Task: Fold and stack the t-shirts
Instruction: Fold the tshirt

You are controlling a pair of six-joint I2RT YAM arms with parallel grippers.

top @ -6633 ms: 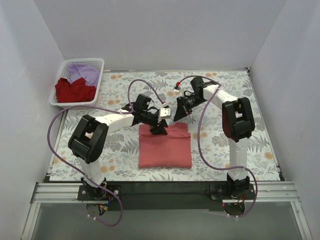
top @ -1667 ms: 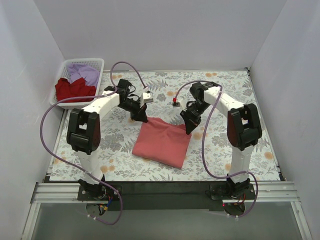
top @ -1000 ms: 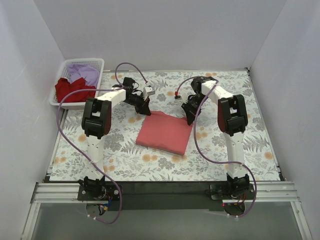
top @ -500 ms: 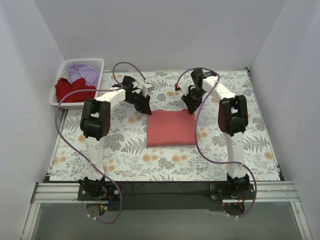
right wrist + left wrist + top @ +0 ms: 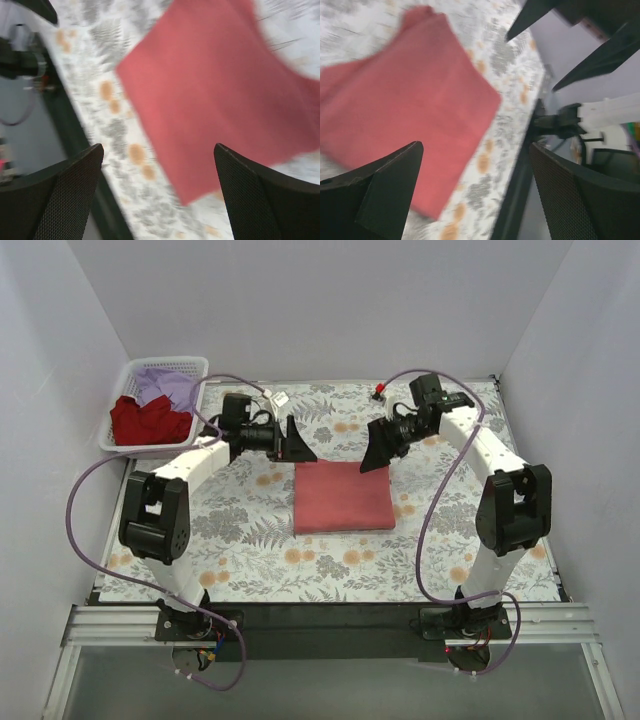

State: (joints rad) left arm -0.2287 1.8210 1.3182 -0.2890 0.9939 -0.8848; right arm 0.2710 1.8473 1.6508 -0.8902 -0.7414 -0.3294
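The coral-red t-shirt (image 5: 343, 497) lies folded into a flat, neat rectangle in the middle of the floral cloth (image 5: 230, 530). The darker red t-shirt (image 5: 148, 420) and the lavender t-shirt (image 5: 170, 385) sit crumpled together in the white basket (image 5: 165, 359) at the far left, the red one nearer, the lavender behind it.

The folded coral-red t-shirt (image 5: 343, 497) lies flat at the centre of the floral cloth (image 5: 230, 530), with bare cloth on its left, right and near sides giving a gripper passage. The left gripper (image 5: 298, 448) and right gripper (image 5: 374, 454), both spread wide, stand at its 2 far corners with a gap between them. The white basket (image 5: 124, 380) fills the far-left corner, and 3 walls (image 5: 320, 310) bound the workspace.
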